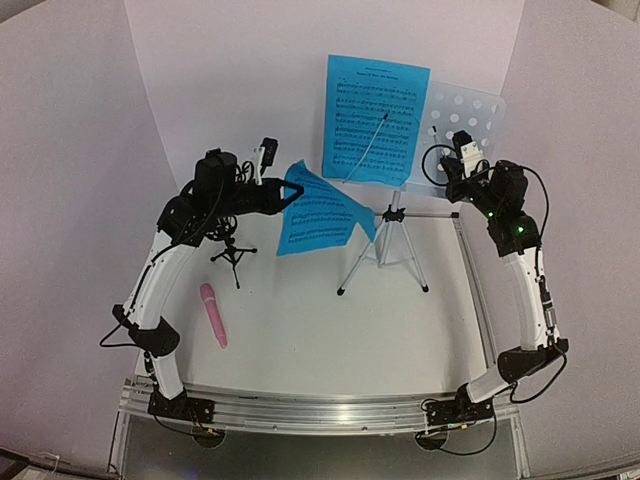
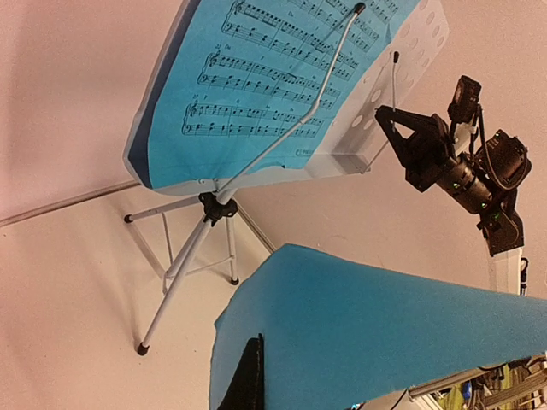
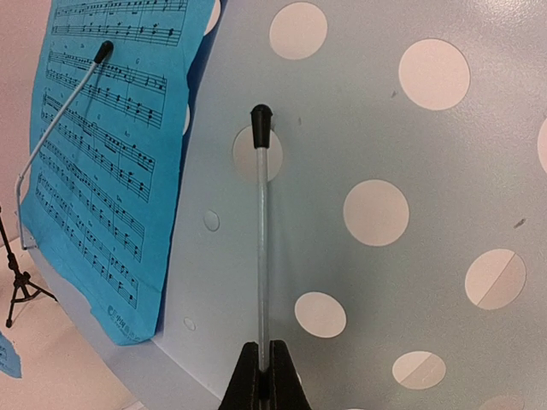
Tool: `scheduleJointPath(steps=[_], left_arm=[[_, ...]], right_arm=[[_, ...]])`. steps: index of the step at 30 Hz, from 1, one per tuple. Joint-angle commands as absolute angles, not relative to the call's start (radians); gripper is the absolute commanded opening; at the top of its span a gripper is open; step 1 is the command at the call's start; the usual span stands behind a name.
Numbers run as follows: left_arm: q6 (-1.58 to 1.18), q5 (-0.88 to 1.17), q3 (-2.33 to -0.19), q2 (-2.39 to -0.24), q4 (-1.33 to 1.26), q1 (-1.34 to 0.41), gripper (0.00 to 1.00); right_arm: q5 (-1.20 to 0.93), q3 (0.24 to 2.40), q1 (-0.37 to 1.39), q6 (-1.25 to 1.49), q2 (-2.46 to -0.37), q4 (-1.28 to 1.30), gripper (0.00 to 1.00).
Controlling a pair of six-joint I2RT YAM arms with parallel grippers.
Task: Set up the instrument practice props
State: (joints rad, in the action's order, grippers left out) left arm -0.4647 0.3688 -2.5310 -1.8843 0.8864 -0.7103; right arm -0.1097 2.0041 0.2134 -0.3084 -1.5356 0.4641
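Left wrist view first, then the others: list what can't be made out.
- Left wrist: the loose blue sheet covers the left claw gripping it; only a dark sliver shows.
- Right wrist: the bottom edge cuts off the right claw pinching the page-holder wire; the left edge cuts off the black mic holder at its top.
- Top external: print on the mounted sheet is too small to read.

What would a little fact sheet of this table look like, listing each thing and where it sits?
Music stand: upright, far side of table
First blue page: on stand's left half
Second blue page: held aloft by left gripper
Right gripper: closed on stand's right wire
Pink microphone: lying flat, left side
Mic holder: standing, empty
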Motion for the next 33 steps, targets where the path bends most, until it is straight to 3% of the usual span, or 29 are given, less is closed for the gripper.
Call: scheduleJointPath(steps=[1,12,23,33], left_arm=[[-0.541,0.406,-2.518,-1.865,0.892,-0.721,0.0],[-0.536,0.4,-2.466,-1.861,0.917,-0.721,0.0],[-0.393,0.347,-2.497,-1.884,1.15,-0.722,0.0],[-0.322,0.581,-2.44,-1.854,1.091,-0.74,0.0]], right_arm=[[-0.167,2.014,0.22,-0.287,-1.547,0.479,0.0],[-0.168,2.013,0.221,-0.282,-1.552,0.479,0.0],[-0.174,2.02,0.221,-0.284,-1.56,0.48,0.0],[-0.17,2.022,0.221,-0.287,-1.56,0.48,0.0]])
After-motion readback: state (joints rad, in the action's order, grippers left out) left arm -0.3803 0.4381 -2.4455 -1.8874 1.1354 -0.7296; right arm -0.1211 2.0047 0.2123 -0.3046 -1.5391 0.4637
